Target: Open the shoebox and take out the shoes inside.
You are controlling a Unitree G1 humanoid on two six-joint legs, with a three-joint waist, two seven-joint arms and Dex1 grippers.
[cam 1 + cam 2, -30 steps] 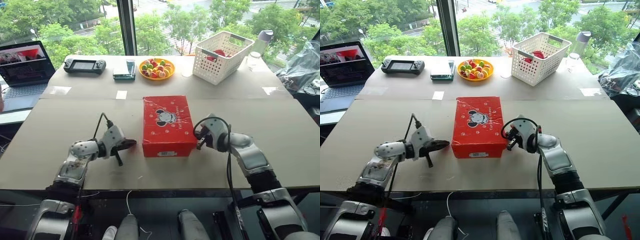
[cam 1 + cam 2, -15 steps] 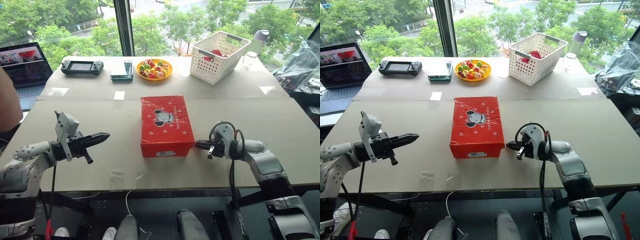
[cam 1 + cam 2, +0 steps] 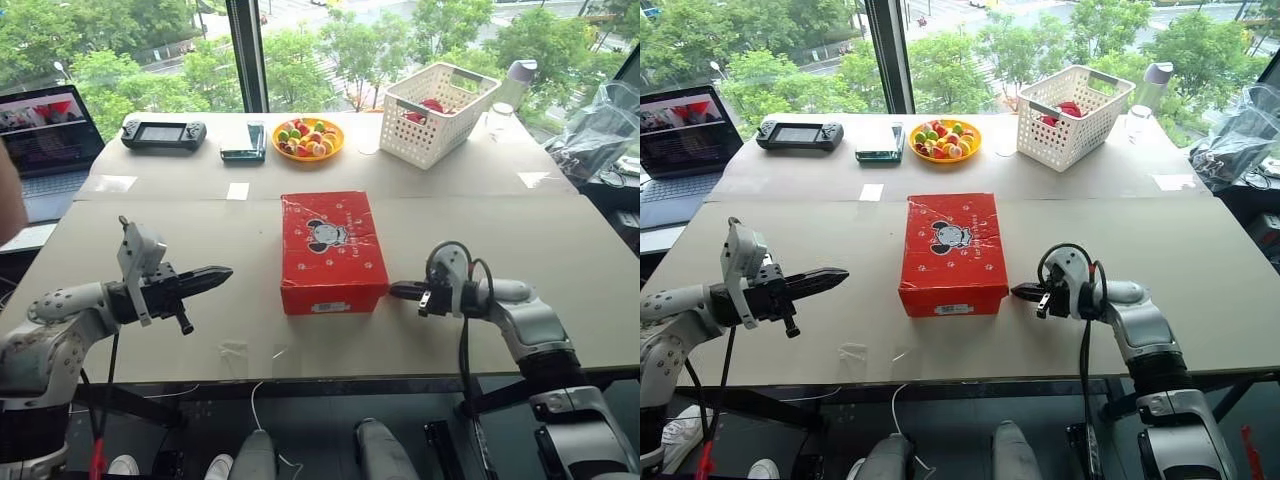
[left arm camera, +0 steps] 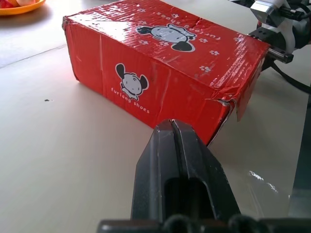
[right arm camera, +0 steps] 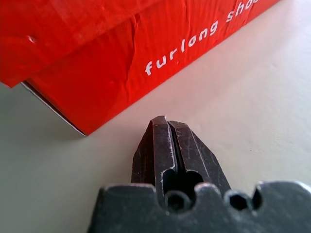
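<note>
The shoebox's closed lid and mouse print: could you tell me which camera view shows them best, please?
The left wrist view: the shoebox sits close, showing its shut lid, mouse prints and torn near corner. The two eye views show it whole but smaller, with its white end label. The right wrist view gives just one lettered side.

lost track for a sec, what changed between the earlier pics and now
The left gripper drew away from the shoebox, out to its left side and up off the table. The right gripper eased slightly back from the box's right side. Both stayed shut and empty. The shoebox stayed closed and in place.
</note>
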